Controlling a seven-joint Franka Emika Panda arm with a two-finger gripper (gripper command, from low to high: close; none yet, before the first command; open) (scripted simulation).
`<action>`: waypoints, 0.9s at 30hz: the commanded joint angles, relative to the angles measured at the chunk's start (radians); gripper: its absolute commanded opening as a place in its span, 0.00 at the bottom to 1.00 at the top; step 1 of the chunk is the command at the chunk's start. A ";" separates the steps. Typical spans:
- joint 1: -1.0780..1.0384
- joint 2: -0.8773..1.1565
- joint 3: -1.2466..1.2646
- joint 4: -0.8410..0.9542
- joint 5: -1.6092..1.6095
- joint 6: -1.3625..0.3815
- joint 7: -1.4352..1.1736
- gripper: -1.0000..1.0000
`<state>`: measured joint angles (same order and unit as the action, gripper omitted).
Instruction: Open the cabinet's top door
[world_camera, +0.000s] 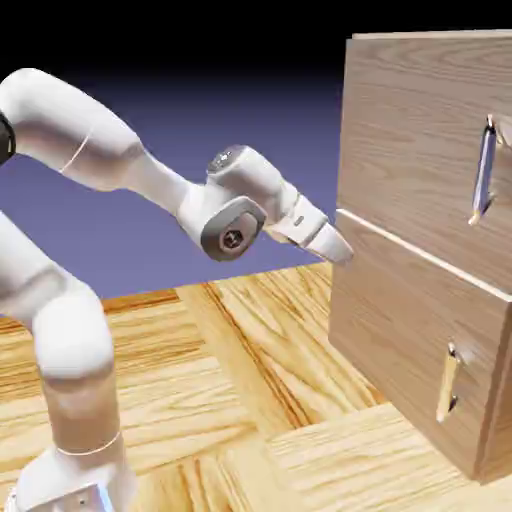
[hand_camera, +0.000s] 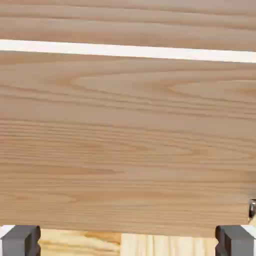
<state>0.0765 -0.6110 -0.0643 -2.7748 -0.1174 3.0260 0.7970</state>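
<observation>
The light-brown wood-grain cabinet stands at the right of the exterior view. Its top door is shut flat, and its long silver bar handle is near the right edge. My gripper is at the cabinet's left front edge, below the seam between the two doors and far left of the handle. In the hand view the gripper is open, with grey fingertips at both bottom corners and nothing between them. The wood of the lower panel fills that view, under a white seam.
The shorter lower door carries a small handle, a sliver of which shows at the hand view's right edge. The wooden table runs under the arm up to the cabinet's foot.
</observation>
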 joint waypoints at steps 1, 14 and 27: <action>0.024 -0.015 -0.024 0.013 -0.044 -0.004 0.021 0.50; 0.335 -0.213 -0.334 0.183 -0.609 -0.057 0.291 0.50; 0.645 -0.410 -0.644 0.353 -1.174 -0.110 0.560 0.50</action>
<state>0.7218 -1.0208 -0.7084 -2.4220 -1.2918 2.9158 1.3573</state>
